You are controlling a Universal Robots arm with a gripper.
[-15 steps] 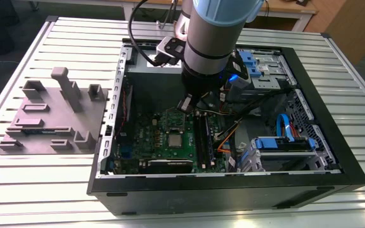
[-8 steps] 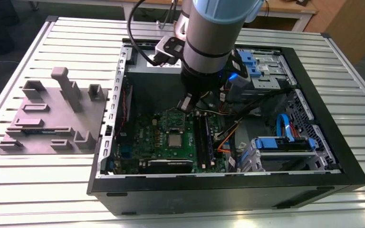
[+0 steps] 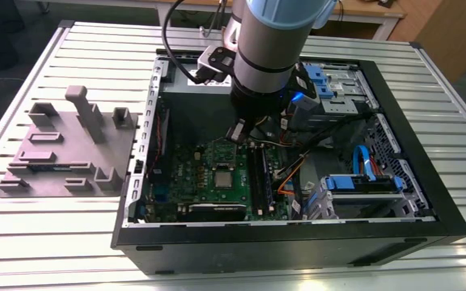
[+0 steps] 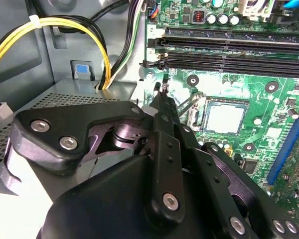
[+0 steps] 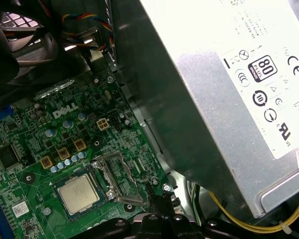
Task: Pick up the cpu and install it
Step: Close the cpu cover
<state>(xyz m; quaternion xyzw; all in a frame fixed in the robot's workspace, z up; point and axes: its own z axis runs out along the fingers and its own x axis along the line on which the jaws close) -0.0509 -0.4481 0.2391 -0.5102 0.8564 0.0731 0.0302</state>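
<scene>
The cpu [image 3: 223, 177] lies flat in the socket of the green motherboard [image 3: 186, 182] inside the open computer case, its silver top showing in both wrist views [image 4: 226, 117] [image 5: 78, 194]. The socket's metal retention frame [image 5: 117, 175] stands beside the chip, not over it. My gripper [image 3: 238, 133] hangs over the board just beyond the socket, on the power-supply side. Its black fingers [image 4: 162, 107] are pressed together into one narrow ridge, with nothing between them. The tip [image 5: 159, 193] sits close to the frame's edge and its thin lever [image 4: 189, 103].
The grey power-supply box [image 5: 229, 84] rises close beside the gripper, with yellow and black cables [image 4: 97, 35] near it. Long black memory slots [image 4: 229, 52] run past the socket. Blue drive brackets [image 3: 363, 182] sit in the case's right part in the exterior view. A grey fixture block [image 3: 67, 151] sits on the slatted table.
</scene>
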